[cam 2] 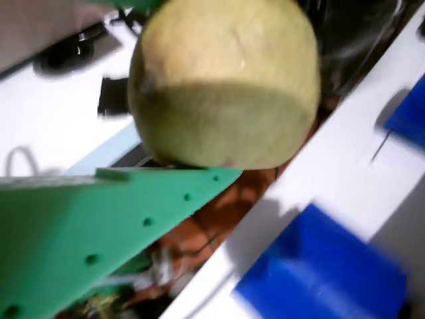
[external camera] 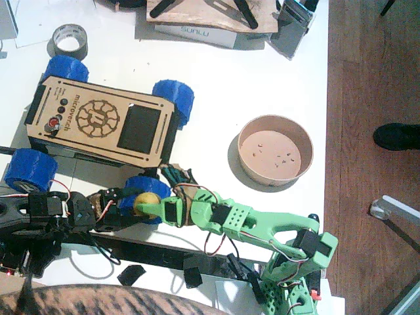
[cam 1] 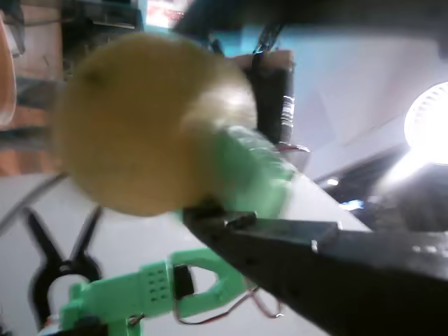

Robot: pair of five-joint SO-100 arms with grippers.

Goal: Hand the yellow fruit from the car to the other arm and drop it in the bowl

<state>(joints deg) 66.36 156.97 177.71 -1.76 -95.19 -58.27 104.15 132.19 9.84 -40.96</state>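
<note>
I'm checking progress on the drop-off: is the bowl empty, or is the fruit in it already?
Empty. The bowl shows only its speckled floor, while the yellow fruit sits between the black left gripper and green right gripper beside the car.

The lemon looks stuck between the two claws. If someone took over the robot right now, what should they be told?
Left gripper, black: around the lemon; whether it grips is unclear.
Right gripper, green: at the lemon, a finger under it in a wrist view; grip unclear too.
Lemon: off the car, in mid-handover near its front wheel.
Bowl: empty, to the right.
Left to do: finish the handover, carry the lemon to the bowl, drop it.
</note>
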